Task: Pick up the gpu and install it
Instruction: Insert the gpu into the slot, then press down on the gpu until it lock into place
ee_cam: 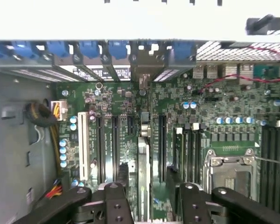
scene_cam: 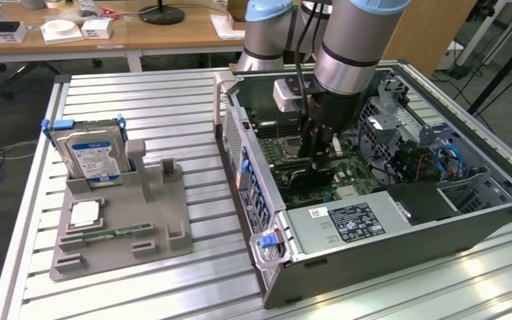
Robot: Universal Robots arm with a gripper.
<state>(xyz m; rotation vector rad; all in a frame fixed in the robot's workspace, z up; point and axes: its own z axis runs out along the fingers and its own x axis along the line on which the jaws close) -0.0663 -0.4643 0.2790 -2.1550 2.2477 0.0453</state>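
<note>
Green, ridged motherboard (ee_cam: 130,135) carries what seems the thin gpu (ee_cam: 143,163) edge-on between parted end effector (ee_cam: 147,198) fingers.

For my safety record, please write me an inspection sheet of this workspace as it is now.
Surface: silver slatted metal table, carrying an open grey computer case.
Job's things: thin dark gpu card stands on edge among the slots of the green motherboard.
Clutter: grey moulded holder with a blue-labelled hard drive and a slim green memory stick.
Pincer: black pincer open, fingers apart on either side of the card.
Cables: yellow, black and red wire bundle inside the case; blue cables.
Surroundings: wooden desks with white boxes.
</note>
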